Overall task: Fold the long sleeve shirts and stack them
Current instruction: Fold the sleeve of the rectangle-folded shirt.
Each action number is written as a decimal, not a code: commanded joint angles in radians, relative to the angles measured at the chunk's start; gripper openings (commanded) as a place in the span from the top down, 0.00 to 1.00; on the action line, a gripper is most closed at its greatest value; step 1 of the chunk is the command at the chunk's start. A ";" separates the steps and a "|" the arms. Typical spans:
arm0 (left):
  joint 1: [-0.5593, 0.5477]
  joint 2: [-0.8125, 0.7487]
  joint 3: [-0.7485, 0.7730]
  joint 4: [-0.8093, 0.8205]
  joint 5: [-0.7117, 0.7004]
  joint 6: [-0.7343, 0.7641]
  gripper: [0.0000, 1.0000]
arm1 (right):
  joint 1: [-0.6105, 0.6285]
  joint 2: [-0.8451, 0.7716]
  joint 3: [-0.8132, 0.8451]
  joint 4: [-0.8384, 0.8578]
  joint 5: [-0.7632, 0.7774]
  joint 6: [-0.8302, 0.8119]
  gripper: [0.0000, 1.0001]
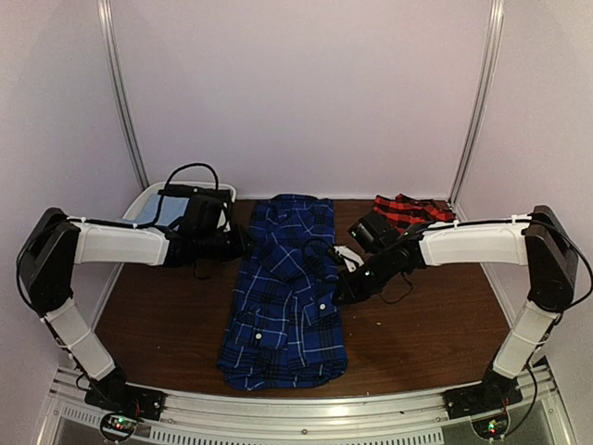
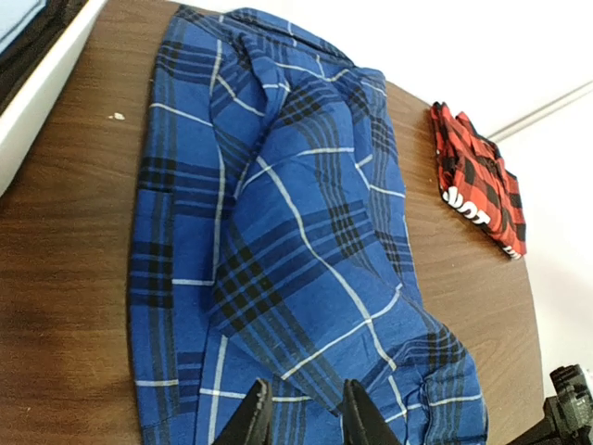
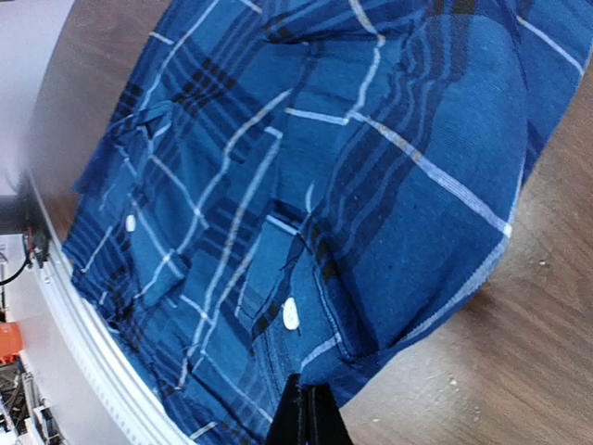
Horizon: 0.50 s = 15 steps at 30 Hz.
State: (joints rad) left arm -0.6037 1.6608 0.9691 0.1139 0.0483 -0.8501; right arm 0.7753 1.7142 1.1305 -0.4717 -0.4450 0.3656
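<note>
Right gripper [image 3: 304, 394] clamped on blue plaid shirt [image 1: 283, 306] edge; left gripper [image 2: 305, 394], jaws narrowly apart, hovers above the shirt [image 2: 306, 278], holding nothing.

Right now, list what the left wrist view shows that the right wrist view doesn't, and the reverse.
Left wrist only: the red shirt lying toward the far side of the table, the edge of a white bin, and the left gripper, fingers apart with nothing between them. Right wrist only: white buttons, the metal rail at the table's near edge, and the right gripper shut on the hem of the blue shirt. Both: the blue shirt spread on the brown table.
</note>
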 commanded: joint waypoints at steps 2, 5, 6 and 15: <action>0.016 0.061 0.075 -0.042 0.129 0.077 0.73 | 0.034 -0.048 -0.006 0.063 -0.189 0.068 1.00; 0.022 0.084 0.089 -0.045 0.177 0.090 0.73 | 0.044 -0.054 -0.036 0.072 -0.205 0.086 1.00; 0.022 0.093 0.096 -0.050 0.190 0.095 0.73 | 0.044 -0.059 -0.052 0.075 -0.198 0.091 1.00; 0.022 0.168 0.161 -0.086 0.273 0.136 0.72 | 0.061 -0.068 -0.143 0.056 -0.063 0.144 0.98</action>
State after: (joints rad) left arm -0.5888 1.8046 1.0924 0.0296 0.2630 -0.7532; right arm 0.8242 1.6756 0.9882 -0.3939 -0.5968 0.4847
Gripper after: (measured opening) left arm 0.275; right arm 0.012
